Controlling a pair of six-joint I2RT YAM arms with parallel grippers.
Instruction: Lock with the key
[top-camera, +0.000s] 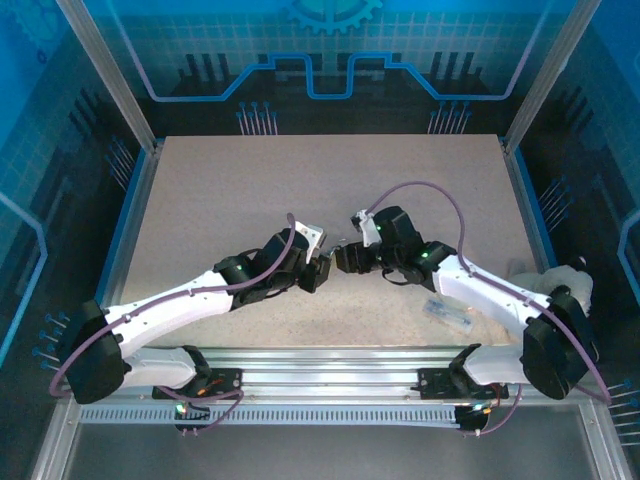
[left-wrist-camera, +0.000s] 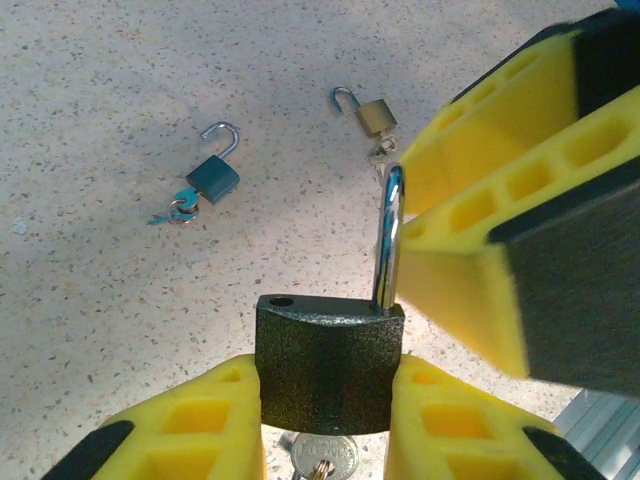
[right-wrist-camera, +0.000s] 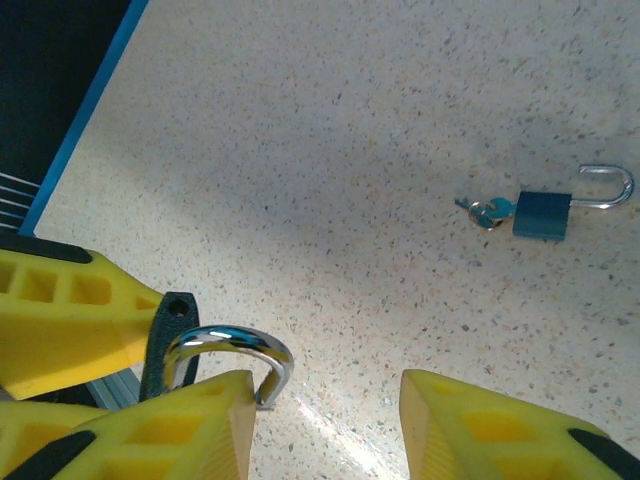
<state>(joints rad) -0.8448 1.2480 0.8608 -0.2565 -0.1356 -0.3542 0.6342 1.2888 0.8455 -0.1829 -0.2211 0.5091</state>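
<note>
Jaws of the left gripper clamp the black padlock; those of the right gripper stand apart, the shackle just beside one.

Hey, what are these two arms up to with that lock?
The left arm grips a dark padlock by its body in shut jaws. A key sits in the bottom and the shackle is popped open. The right arm holds its open jaws right at the shackle, probably to press it shut. A blue padlock and a brass padlock lie open on the table.
</note>
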